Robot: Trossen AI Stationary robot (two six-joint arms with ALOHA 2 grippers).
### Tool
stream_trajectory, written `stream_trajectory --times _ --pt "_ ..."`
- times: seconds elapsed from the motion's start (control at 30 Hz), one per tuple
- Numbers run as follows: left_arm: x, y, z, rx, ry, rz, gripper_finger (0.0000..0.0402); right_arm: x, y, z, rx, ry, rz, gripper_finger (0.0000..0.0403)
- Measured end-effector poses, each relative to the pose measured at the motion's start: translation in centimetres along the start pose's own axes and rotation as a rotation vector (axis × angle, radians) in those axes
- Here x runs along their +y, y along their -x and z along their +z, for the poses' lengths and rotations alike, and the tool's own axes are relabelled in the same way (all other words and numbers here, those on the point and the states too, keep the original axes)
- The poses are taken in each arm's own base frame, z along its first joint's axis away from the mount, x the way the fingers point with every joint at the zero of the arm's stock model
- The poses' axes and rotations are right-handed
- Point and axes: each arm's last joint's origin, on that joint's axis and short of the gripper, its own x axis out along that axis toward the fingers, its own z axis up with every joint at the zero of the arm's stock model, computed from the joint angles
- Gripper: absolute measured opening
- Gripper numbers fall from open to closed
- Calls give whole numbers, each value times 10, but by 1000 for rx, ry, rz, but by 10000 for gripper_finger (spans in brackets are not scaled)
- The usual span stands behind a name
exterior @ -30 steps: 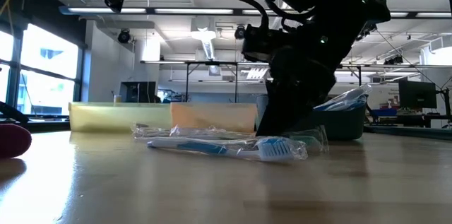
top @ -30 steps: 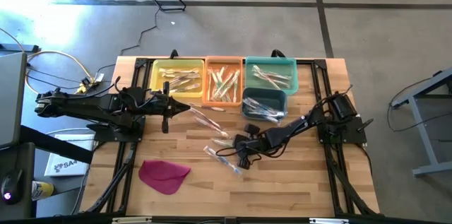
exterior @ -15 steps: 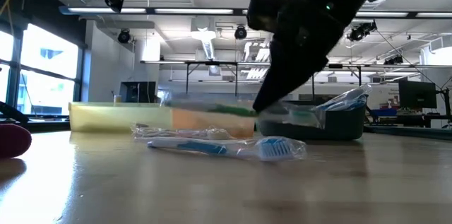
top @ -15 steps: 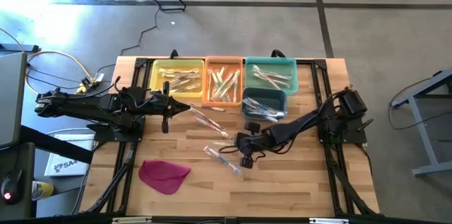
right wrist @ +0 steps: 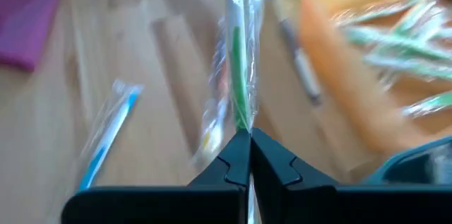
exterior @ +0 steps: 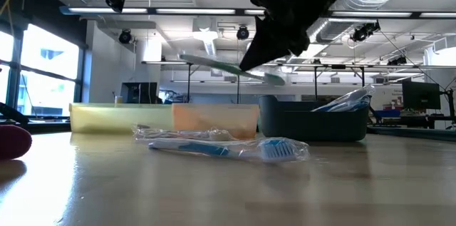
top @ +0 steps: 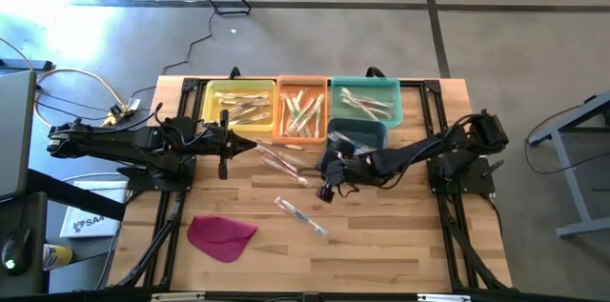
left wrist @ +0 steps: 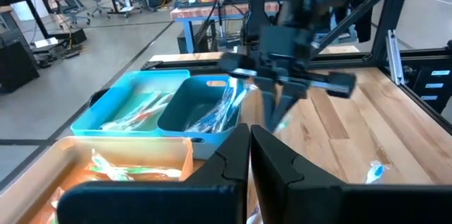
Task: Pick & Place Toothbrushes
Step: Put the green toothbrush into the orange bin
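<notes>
Wooden slats make up the table (top: 381,235). From above, four bins sit along its far edge: a yellow bin (top: 238,104), an orange bin (top: 302,108), a light blue bin (top: 365,98) and a dark teal bin (top: 356,138) just in front of it, each holding wrapped toothbrushes. The right gripper (top: 327,174) hangs over the table's middle, beside the teal bin, clenched on a green toothbrush (right wrist: 239,75). A blue toothbrush (top: 301,214) lies loose nearer the front edge, another (top: 279,161) near the orange bin. A magenta cloth (top: 220,235) rests toward the front left corner. The left gripper (top: 223,140) waits by the yellow bin, pinched closed.

At table height, the green toothbrush (exterior: 231,69) is lifted clear of the surface, and the blue one (exterior: 221,149) lies flat.

The left wrist view shows its own fingers (left wrist: 282,160) together, with the right gripper (left wrist: 279,111) beyond.

The right wrist view shows its fingers (right wrist: 229,164) clamped on the green brush's wrapper.
</notes>
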Motion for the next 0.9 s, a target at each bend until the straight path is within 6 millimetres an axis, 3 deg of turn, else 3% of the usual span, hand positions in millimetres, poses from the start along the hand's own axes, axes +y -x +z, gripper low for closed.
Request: stream_trajectory --times 0.47,0.9 --pt "0 0 -3 28 -4 -2 10 -32 -8 39 -245 -104 -28 3" --pt "0 0 -2 19 69 0 10 -24 -1 56 -413 -23 74 3"
